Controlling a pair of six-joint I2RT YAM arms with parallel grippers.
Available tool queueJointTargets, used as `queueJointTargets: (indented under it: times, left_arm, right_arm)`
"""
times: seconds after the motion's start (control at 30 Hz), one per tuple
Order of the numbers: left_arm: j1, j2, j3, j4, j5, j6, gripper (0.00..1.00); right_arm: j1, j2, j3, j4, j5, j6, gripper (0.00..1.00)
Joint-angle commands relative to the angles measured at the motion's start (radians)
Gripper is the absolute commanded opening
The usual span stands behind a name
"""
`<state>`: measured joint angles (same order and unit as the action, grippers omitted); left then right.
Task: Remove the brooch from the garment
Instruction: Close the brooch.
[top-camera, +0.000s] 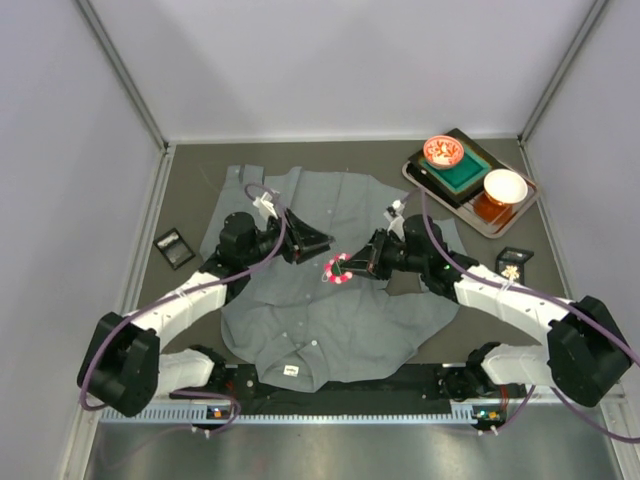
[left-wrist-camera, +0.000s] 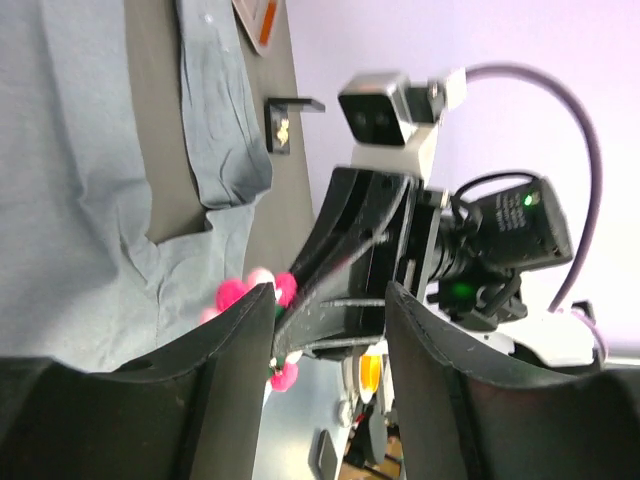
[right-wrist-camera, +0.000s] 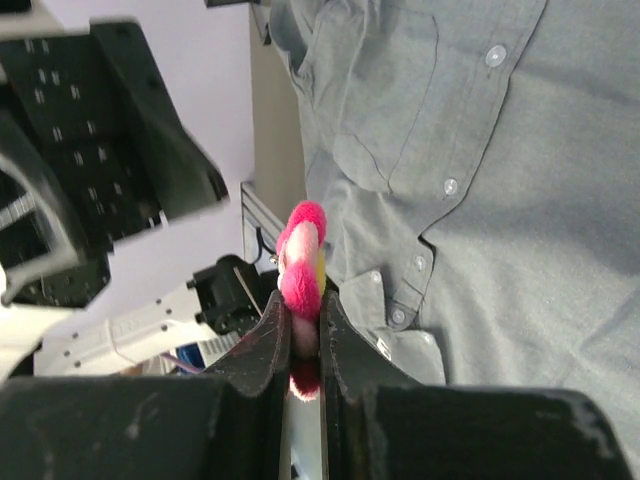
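Observation:
The grey shirt (top-camera: 330, 310) lies flat on the table, collar toward the near edge. The brooch (top-camera: 336, 268), a ring of pink and white pom-poms, is pinched edge-on in my right gripper (top-camera: 352, 268) above the shirt's middle. The right wrist view shows the jaws (right-wrist-camera: 303, 320) shut on the brooch (right-wrist-camera: 302, 265), with the shirt (right-wrist-camera: 500, 200) and its buttons beside it and no cloth drawn up. My left gripper (top-camera: 322, 241) hovers just left of the brooch, open and empty. In the left wrist view the brooch (left-wrist-camera: 238, 293) shows past the left finger (left-wrist-camera: 215, 370).
A tray (top-camera: 425, 178) at the back right holds a pink bowl (top-camera: 443, 151), a white bowl (top-camera: 504, 186) and a green box (top-camera: 462, 170). Small black boxes lie left (top-camera: 174, 248) and right (top-camera: 515, 262) of the shirt. Walls enclose three sides.

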<state>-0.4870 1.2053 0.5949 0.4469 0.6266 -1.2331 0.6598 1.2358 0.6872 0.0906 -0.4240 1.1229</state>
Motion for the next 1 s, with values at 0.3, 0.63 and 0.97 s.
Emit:
queueJointTargets:
  times: [0.3, 0.63, 0.97]
  left_arm:
    - [0.065, -0.266, 0.015, -0.400, 0.016, 0.187, 0.60]
    - [-0.041, -0.193, -0.110, -0.044, 0.036, 0.003, 0.56]
    - [-0.048, -0.121, -0.150, 0.125, 0.048, -0.082, 0.34]
  right_arm:
    - [-0.005, -0.032, -0.112, 0.346, -0.246, -0.094, 0.00]
    - [-0.006, -0.038, -0.132, 0.505, -0.199, -0.006, 0.00]
    - [-0.005, -0.030, -0.129, 0.537, -0.160, 0.023, 0.00]
